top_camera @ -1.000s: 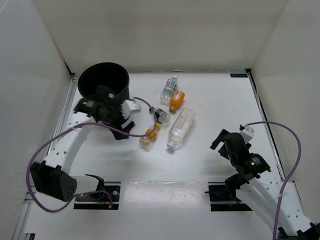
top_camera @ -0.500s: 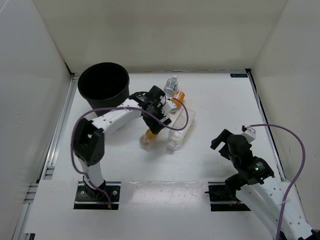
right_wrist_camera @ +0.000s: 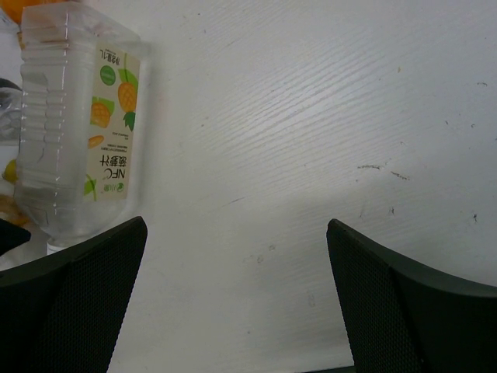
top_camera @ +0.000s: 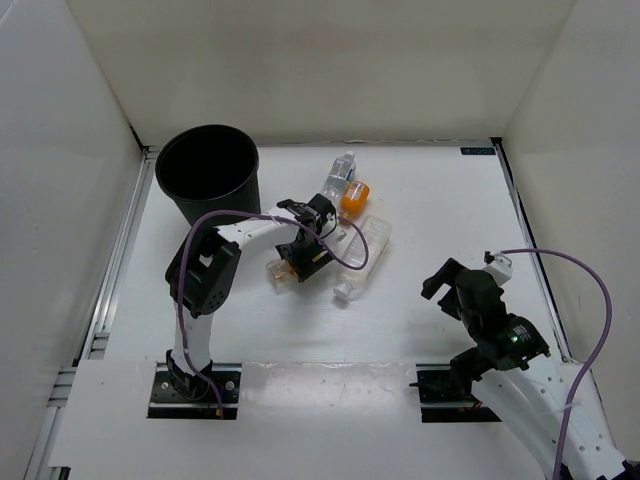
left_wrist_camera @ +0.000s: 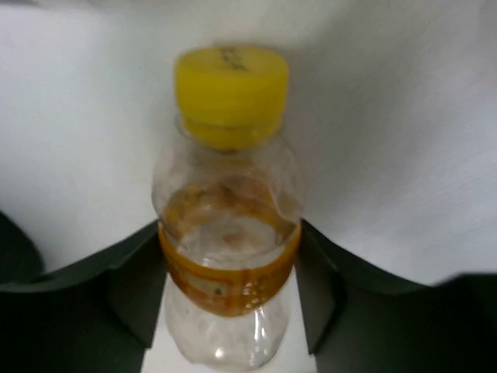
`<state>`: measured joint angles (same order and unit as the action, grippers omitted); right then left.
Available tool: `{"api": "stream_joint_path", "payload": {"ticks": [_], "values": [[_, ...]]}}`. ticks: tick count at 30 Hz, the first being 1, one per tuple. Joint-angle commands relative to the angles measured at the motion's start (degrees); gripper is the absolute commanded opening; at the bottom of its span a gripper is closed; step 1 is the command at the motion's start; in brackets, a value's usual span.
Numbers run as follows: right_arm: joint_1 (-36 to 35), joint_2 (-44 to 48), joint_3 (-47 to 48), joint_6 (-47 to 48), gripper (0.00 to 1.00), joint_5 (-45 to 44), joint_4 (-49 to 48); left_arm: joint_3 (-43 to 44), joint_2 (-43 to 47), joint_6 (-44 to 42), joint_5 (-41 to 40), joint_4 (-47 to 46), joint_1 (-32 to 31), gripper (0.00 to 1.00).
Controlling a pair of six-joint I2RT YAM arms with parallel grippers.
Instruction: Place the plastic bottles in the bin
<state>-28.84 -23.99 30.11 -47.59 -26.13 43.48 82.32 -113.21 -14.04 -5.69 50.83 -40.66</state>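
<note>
My left gripper (top_camera: 299,262) (left_wrist_camera: 230,260) is closing on a small plastic bottle (left_wrist_camera: 227,233) with a yellow cap (left_wrist_camera: 231,84) and an orange label band; it lies on the table (top_camera: 281,272). The black bin (top_camera: 226,204) stands at the far left, apart from it. A larger clear ribbed bottle (top_camera: 363,254) (right_wrist_camera: 74,132) lies just right of the left gripper. Behind it lie an orange bottle (top_camera: 354,195) and a clear labelled bottle (top_camera: 340,172). Over bare table at the right, my right gripper (top_camera: 447,284) (right_wrist_camera: 236,227) is open with nothing in it.
White walls (top_camera: 300,60) enclose the table on three sides. A purple cable (top_camera: 340,262) loops from the left arm over the ribbed bottle. A metal rail (top_camera: 115,260) runs along the left edge beside the bin.
My left arm swung from the bin to the bottles, came down over the yellow-capped bottle and began to close on it; the bottle slid slightly left. The right arm barely moved.
</note>
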Motion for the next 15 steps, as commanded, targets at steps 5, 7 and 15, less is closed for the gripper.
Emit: {"api": "stream_joint_path", "payload": {"ticks": [5,7,15], "values": [[0.3,-0.1,0.0,0.7,1.0,-0.5,-2.5,3.5,2.3,-2.1,11.1,7.3,0.3,0.27],[0.3,-0.6,0.5,0.7,1.0,0.0,-3.2,9.3,2.3,-2.1,11.8,9.6,0.3,0.13],[0.3,-3.7,1.6,1.2,1.0,1.3,-5.4,33.3,16.6,-8.9,-8.4,8.4,-0.2,0.1]]}}
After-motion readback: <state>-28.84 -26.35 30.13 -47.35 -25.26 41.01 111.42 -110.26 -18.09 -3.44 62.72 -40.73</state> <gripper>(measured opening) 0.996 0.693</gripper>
